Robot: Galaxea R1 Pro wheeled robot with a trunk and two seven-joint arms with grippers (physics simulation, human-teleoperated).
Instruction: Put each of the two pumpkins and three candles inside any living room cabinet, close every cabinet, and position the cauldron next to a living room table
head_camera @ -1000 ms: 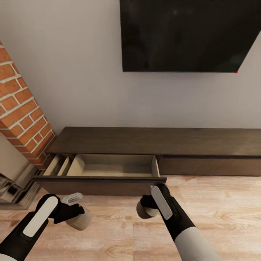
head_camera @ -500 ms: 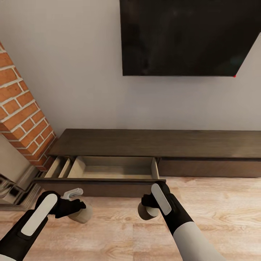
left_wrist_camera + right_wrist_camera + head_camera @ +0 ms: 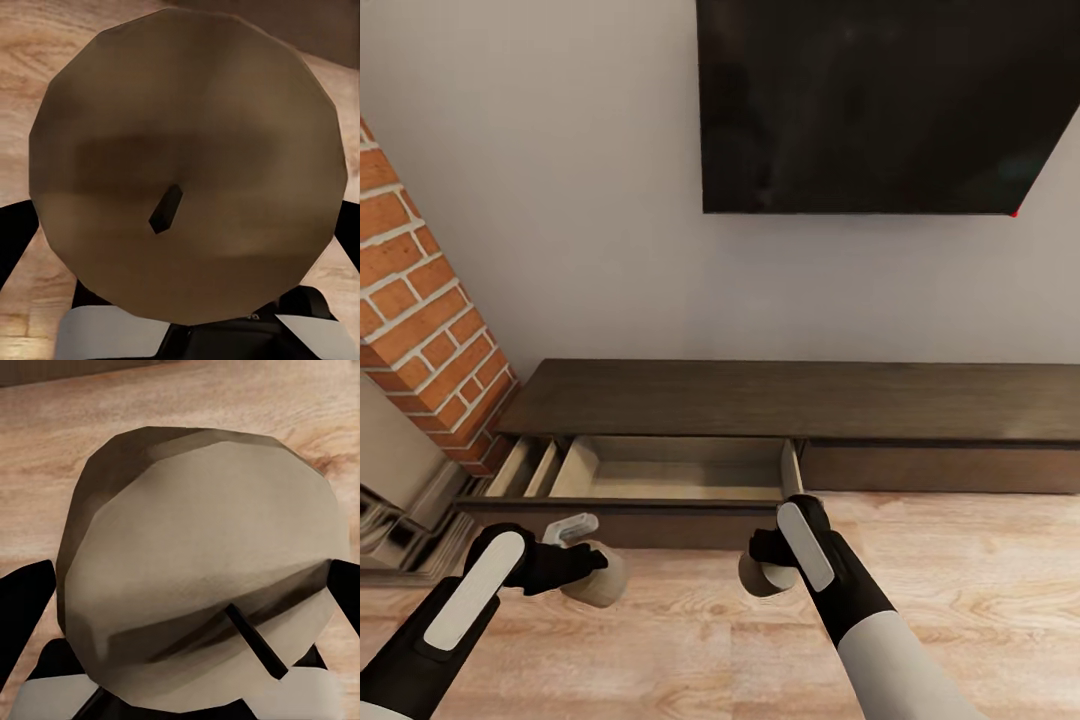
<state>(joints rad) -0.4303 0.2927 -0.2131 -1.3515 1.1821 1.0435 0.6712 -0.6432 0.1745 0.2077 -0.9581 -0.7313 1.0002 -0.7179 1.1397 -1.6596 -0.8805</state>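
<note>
Open cabinet (image 3: 660, 470) ahead — candle in each pincer

Drawer (image 3: 670, 470) of the cabinet (image 3: 790, 400) stands open with a bare main bay, free entry from above. Its dark front panel (image 3: 630, 515) stands between the bay and my grippers, left (image 3: 582, 566) and right (image 3: 765, 560), each full with a candle (image 3: 600, 585) (image 3: 760, 577). Brick column (image 3: 420, 320) crowds the drawer's left end.
</note>
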